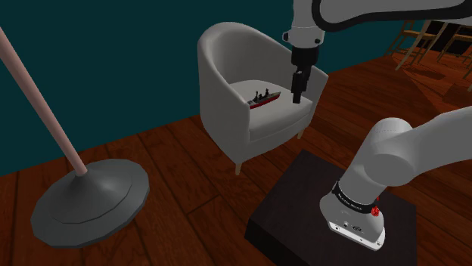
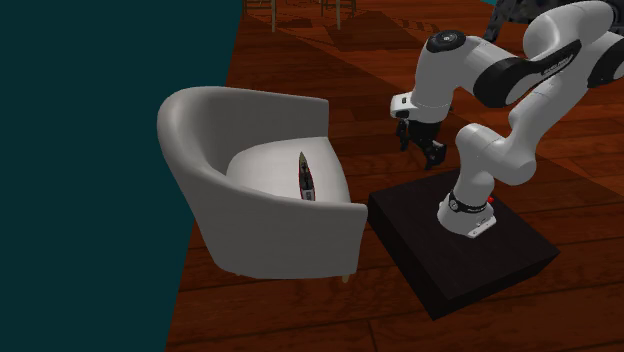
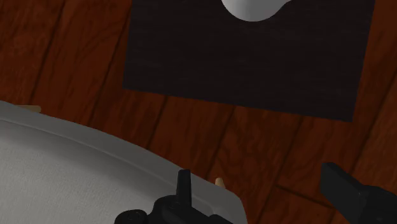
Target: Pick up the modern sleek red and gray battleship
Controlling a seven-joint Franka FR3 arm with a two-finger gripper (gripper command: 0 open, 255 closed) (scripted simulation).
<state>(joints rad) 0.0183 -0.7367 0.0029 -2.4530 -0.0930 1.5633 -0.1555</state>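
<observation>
The battleship (image 1: 265, 98) is a small model with a red lower hull and a grey deck with dark masts. It lies on the seat of a pale armchair (image 1: 227, 60), and in the second exterior view the ship (image 2: 305, 177) points toward the chair's front edge. My gripper (image 1: 297, 92) hangs fingers-down well away from the ship, out past the chair's front on the stand's side. From the second exterior view, the gripper (image 2: 428, 152) is apart from the chair (image 2: 200, 150), above the floor. In the wrist view the gripper (image 3: 257, 173) is open, with nothing between its fingers, beside the chair's edge (image 3: 51, 165).
The black stand (image 1: 302, 196) sits on the wooden floor right by the chair's front. A floor lamp's round grey base (image 1: 91, 200) with a slanted pink pole is at the shoulder view's left. A teal wall is behind the chair. Wooden chairs (image 1: 423, 34) stand far back.
</observation>
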